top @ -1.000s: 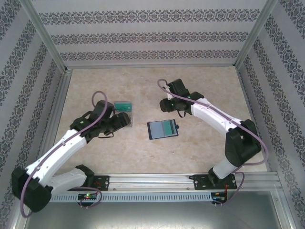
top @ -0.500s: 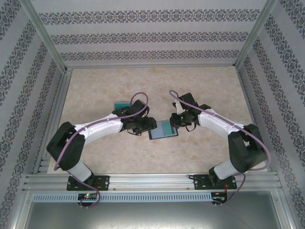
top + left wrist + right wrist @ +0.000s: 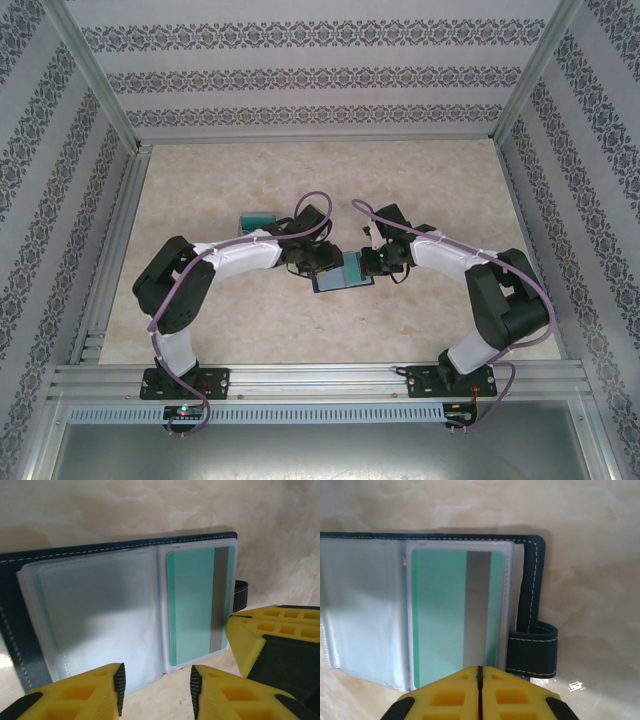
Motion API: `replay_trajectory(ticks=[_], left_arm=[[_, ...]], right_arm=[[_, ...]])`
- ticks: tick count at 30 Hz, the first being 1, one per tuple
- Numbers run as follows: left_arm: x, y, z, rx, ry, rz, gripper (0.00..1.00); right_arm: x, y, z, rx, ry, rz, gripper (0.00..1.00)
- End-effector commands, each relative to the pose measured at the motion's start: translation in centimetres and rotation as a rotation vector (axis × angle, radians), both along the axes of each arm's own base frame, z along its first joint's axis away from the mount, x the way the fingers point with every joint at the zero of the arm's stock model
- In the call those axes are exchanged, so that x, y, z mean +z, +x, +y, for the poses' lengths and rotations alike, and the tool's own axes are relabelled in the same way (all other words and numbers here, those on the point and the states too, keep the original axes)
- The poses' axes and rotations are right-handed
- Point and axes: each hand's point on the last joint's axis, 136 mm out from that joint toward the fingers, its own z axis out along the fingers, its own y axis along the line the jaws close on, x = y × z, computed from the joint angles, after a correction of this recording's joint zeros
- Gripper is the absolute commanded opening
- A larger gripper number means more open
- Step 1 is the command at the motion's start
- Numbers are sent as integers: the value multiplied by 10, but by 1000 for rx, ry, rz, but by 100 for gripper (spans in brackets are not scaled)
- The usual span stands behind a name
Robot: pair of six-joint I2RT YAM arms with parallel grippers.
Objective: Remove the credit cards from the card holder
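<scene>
The card holder (image 3: 338,280) lies open on the table, a navy wallet (image 3: 30,645) with clear sleeves. A teal credit card (image 3: 192,612) with a grey stripe sits in its right sleeve, also plain in the right wrist view (image 3: 440,620). My left gripper (image 3: 156,690) hovers at the holder's near edge by the spine, open with only table between its fingers. My right gripper (image 3: 480,670) is shut, tips together over the near end of the card's sleeve, beside the side tab (image 3: 532,650). In the top view the left gripper (image 3: 316,262) and right gripper (image 3: 376,262) flank the holder.
A clear plastic box (image 3: 258,221) with a teal card in it stands just behind the left forearm. The right gripper's yellow finger (image 3: 270,635) crowds the holder's right side. Patterned walls and metal rails (image 3: 320,378) ring the table.
Both arms have swung in to the card holder, the left one coming from the clear box. The right gripper has shut and the left gripper's jaws have narrowed.
</scene>
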Motion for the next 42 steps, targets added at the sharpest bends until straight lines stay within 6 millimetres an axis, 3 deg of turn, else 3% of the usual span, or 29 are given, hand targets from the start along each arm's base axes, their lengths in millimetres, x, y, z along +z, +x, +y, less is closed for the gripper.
replay_trajectory(ticks=[1, 10, 29, 42], left_arm=[[4, 3, -15, -41, -32, -14, 41], [-4, 5, -23, -54, -44, 3, 37], [-17, 6, -28, -57, -49, 33, 33], [-21, 7, -32, -53, -73, 37, 18]], right_arm=[[-8, 1, -9, -25, -34, -2, 9], [0, 4, -10, -24, -36, -22, 10], [-20, -7, 1, -4, 22, 70, 9], [-21, -9, 3, 1, 26, 79, 9]])
